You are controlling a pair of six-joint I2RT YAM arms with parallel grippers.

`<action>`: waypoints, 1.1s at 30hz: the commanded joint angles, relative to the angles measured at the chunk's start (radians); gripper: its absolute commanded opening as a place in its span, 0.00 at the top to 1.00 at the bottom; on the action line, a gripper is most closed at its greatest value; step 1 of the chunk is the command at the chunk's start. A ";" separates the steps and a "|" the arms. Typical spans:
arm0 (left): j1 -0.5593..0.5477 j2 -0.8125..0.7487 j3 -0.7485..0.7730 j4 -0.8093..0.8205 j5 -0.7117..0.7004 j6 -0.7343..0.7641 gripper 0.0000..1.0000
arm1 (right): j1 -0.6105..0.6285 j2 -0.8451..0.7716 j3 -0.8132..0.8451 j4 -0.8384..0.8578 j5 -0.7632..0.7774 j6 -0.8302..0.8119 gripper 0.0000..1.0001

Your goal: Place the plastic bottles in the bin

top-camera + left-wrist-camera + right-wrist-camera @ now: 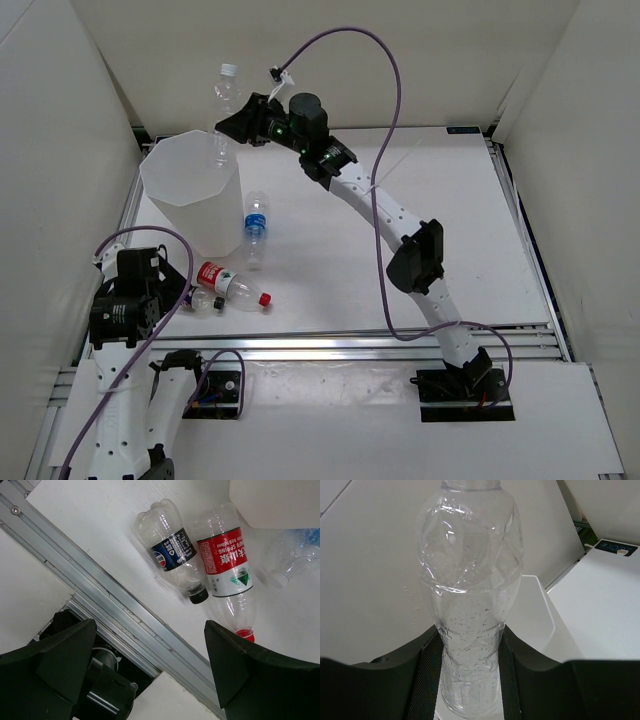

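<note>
The right tool (228, 130) grips the plain bottle (226, 95) low on its body, upright over the bin (195, 225), at its far rim; I would centre it over the bin's mouth before letting go, lest it glance off the rim. The left tool (150, 640) hangs open near the bin's base, where its wrist view plainly shows the dark bottle (172, 555) beside the red bottle (227, 562); the right wrist view alone shows droplets in the plain one.

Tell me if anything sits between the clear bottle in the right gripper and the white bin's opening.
Nothing visible does. The right gripper holds the clear plastic bottle with a white cap upright over the far rim of the tall white translucent bin, whose mouth is open with no lid.
</note>
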 commanded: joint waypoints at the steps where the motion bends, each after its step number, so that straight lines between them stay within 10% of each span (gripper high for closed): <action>1: -0.004 0.000 0.033 -0.023 0.025 0.025 0.00 | 0.024 -0.060 0.020 0.191 0.002 -0.034 0.75; 7: -0.004 0.000 0.013 -0.023 0.010 0.012 0.00 | 0.044 -0.050 0.020 0.117 -0.115 -0.072 0.58; 10: -0.004 0.009 0.003 -0.023 -0.009 -0.032 0.00 | 0.063 -0.069 0.020 0.000 -0.152 -0.161 0.00; 19: -0.004 0.052 -0.115 0.147 0.054 -0.222 0.00 | -0.009 -0.520 -0.257 -0.283 0.005 -0.188 0.00; 25: -0.004 0.078 -0.234 0.262 0.036 -0.336 0.00 | -0.089 -0.478 -0.086 -0.511 -0.046 -0.217 0.00; 33: 0.031 0.199 -0.361 0.428 -0.002 -0.400 0.00 | -0.196 -0.612 -0.265 -0.613 -0.126 -0.217 0.00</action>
